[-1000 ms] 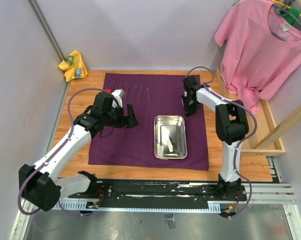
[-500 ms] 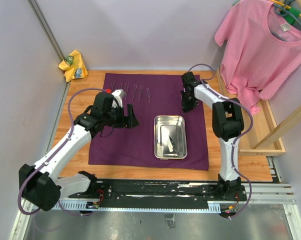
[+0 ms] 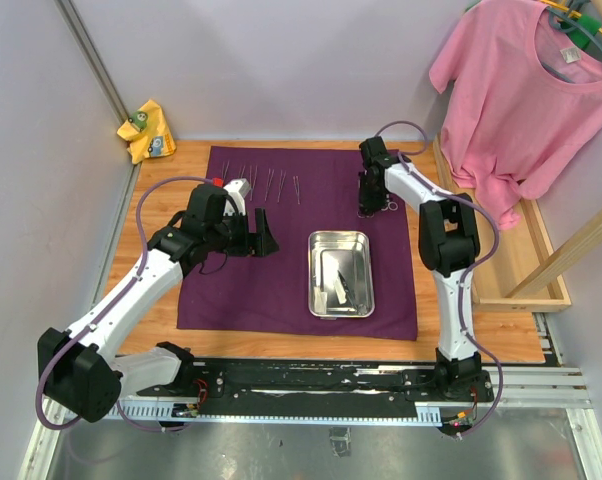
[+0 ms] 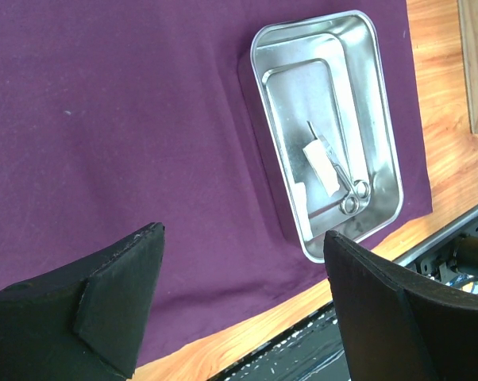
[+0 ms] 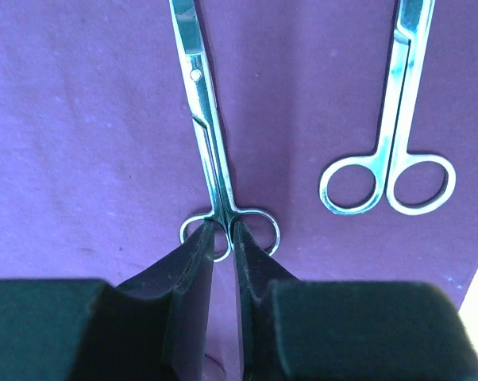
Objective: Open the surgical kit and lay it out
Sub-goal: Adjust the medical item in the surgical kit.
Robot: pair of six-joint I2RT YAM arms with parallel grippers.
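Top view: the purple cloth (image 3: 251, 290) lies flat with the steel tray (image 3: 353, 250) on it, long axis near-to-far. Left wrist view: the left gripper (image 4: 243, 238) stands wide apart above the cloth. Right wrist view alone shows the right gripper (image 5: 223, 234) clamped on slim scissors (image 5: 209, 143), blades pointing away from it

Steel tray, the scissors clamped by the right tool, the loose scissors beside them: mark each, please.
steel tray (image 4: 302, 87), left wrist view, bare floor.
clamped scissors (image 5: 195, 74), right wrist view, pivot screw.
loose scissors (image 5: 398, 87), right wrist view, shank.
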